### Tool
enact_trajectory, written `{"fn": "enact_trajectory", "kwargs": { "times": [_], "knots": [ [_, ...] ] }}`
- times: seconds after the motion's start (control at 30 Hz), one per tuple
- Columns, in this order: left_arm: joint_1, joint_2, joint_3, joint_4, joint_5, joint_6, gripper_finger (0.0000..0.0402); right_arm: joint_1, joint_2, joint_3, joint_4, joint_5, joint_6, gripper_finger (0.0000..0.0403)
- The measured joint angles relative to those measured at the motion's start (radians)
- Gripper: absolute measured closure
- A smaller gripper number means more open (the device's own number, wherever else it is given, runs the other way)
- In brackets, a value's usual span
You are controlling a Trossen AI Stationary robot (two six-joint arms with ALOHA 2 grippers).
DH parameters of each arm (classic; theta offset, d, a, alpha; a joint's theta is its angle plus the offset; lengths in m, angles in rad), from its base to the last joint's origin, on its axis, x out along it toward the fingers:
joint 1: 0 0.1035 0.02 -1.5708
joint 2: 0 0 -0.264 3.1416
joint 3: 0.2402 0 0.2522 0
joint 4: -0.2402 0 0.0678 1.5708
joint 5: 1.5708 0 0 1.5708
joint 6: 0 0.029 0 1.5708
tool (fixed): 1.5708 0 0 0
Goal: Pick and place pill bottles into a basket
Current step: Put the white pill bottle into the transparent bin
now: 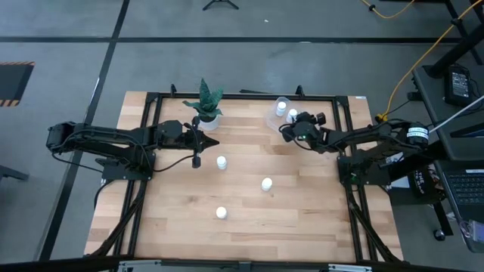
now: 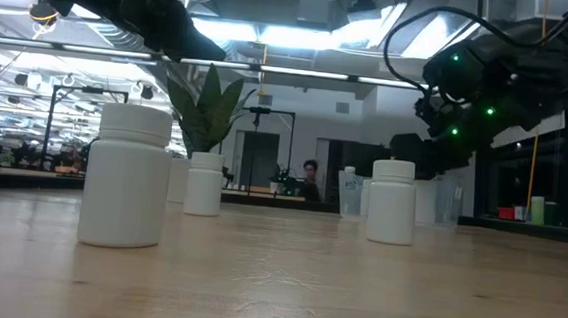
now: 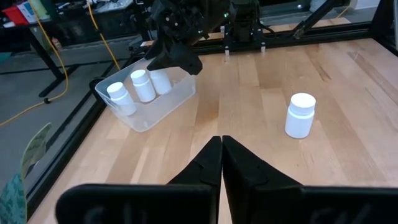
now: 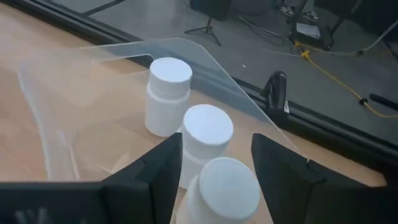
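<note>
- Right gripper: over the basket at the table's far right corner, fingers spread on either side of a pill bottle's cap without pressing it.
- Basket contents: three pill bottles, the other two standing just beyond the fingers.
- Left gripper: fingers shut on nothing, hovering near the potted plant.
- Three bottles stand apart on the bare wooden table.

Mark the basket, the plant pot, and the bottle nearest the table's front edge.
basket (image 3: 176,102), left wrist view, on its clear side wall.
plant pot (image 1: 209,119), high view, on the white pot under the leaves.
front bottle (image 1: 221,213), high view, on its cap.
</note>
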Motion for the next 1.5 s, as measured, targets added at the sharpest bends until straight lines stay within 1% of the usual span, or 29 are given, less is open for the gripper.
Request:
{"fn": "enact_trajectory", "kwargs": {
  "times": [0.17, 0.33, 0.53, 0.6, 0.67, 0.73, 0.8, 0.9, 0.93, 1.0, 1.03, 1.13, 1.23, 1.3, 1.5],
  "knots": [
    [0.000, 0.000, 0.000, -0.004, 0.000, 0.000, 0.0398, 0.000, 0.000, 0.005, -0.032, 0.026, -0.010, 0.0208],
    [0.000, 0.000, 0.000, -0.005, 0.000, 0.000, 0.0399, 0.006, -0.005, 0.006, -0.011, 0.024, -0.012, 0.0208],
    [0.000, 0.000, 0.000, -0.006, 0.000, 0.001, 0.0392, 0.023, -0.065, 0.006, -0.005, 0.014, -0.018, 0.0208],
    [0.000, 0.000, 0.000, -0.006, 0.000, 0.001, 0.0392, 0.026, -0.098, 0.007, -0.003, -0.035, -0.039, 0.0208],
    [0.000, 0.000, 0.000, -0.006, 0.000, 0.001, 0.0392, 0.026, -0.133, 0.010, -0.005, -0.126, -0.053, 0.0215],
    [0.000, 0.000, 0.000, -0.006, 0.000, 0.001, 0.0394, 0.026, -0.162, 0.021, -0.005, -0.216, -0.067, 0.0233],
    [0.000, 0.000, 0.000, -0.006, 0.000, 0.001, 0.0396, 0.027, -0.185, 0.039, -0.020, -0.264, -0.084, 0.0260],
    [0.000, 0.000, 0.000, -0.006, 0.000, 0.001, 0.0399, 0.026, -0.206, 0.075, -0.071, -0.307, -0.130, 0.0317],
    [0.000, 0.000, 0.000, -0.006, 0.000, 0.001, 0.0399, 0.025, -0.210, 0.087, -0.082, -0.341, -0.155, 0.0339],
    [0.000, 0.000, 0.000, -0.006, 0.000, 0.001, 0.0399, 0.026, -0.215, 0.103, -0.090, -0.443, -0.202, 0.0381],
    [0.000, 0.000, 0.000, -0.006, 0.000, 0.001, 0.0399, 0.026, -0.215, 0.108, -0.088, -0.498, -0.225, 0.0391],
    [0.000, 0.000, 0.000, -0.007, 0.000, 0.001, 0.0395, 0.036, -0.211, 0.110, -0.085, -0.643, -0.258, 0.0392],
    [0.000, 0.000, 0.000, -0.007, 0.000, 0.001, 0.0391, 0.060, -0.209, 0.104, -0.083, -0.723, -0.291, 0.0398],
    [0.000, 0.000, 0.000, -0.008, 0.000, 0.001, 0.0391, 0.082, -0.209, 0.104, -0.078, -0.741, -0.304, 0.0399],
    [0.000, 0.000, 0.000, -0.008, 0.000, 0.008, 0.0396, 0.156, -0.209, 0.104, -0.034, -0.742, -0.301, 0.0400]
  ]
}}
